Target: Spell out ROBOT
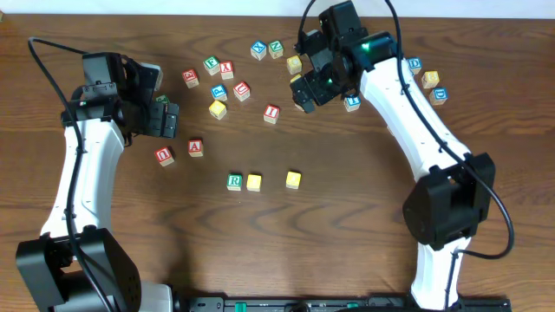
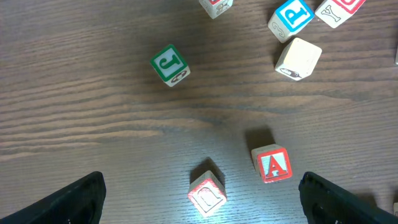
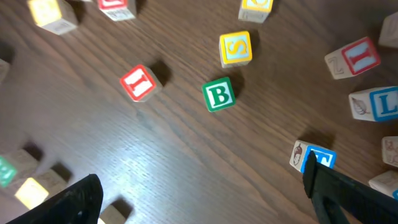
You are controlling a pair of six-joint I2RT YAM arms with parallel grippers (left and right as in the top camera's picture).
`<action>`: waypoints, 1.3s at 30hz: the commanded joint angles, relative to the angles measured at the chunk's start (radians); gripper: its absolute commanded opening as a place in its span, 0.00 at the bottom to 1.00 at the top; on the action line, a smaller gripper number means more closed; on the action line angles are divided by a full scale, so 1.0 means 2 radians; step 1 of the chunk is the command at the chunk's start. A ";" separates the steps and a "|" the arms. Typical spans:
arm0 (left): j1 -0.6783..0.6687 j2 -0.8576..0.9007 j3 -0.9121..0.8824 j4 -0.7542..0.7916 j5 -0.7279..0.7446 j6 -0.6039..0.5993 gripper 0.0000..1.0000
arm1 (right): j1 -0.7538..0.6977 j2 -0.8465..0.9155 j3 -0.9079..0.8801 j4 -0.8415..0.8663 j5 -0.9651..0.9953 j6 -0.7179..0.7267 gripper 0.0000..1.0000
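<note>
A short row lies at the table's front middle: a green R block [image 1: 234, 181], a yellow block [image 1: 253, 182], a gap, then another yellow block [image 1: 293, 179]. My right gripper [image 1: 305, 91] [image 3: 205, 202] is open and empty, hovering over the back cluster. A green B block [image 3: 218, 94] lies just ahead of its fingers, and a blue T block [image 3: 314, 157] sits by its right finger. My left gripper [image 1: 166, 120] [image 2: 202, 208] is open and empty above a red-lettered block [image 2: 208, 193] [image 1: 164, 156], which lies between its fingers. A red A block [image 2: 272, 164] [image 1: 196, 147] lies beside it.
Loose letter blocks are scattered across the back: a red I [image 3: 137, 83] [image 1: 272, 113], a yellow S [image 3: 236, 48], a blue L [image 3: 379, 104], a green J [image 2: 169, 65], a blue P [image 2: 291, 17]. More blocks sit at the back right [image 1: 431, 80].
</note>
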 commanded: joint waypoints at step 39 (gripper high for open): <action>-0.001 0.006 0.011 -0.002 0.006 0.003 0.98 | -0.003 0.119 0.050 0.004 -0.022 -0.071 0.99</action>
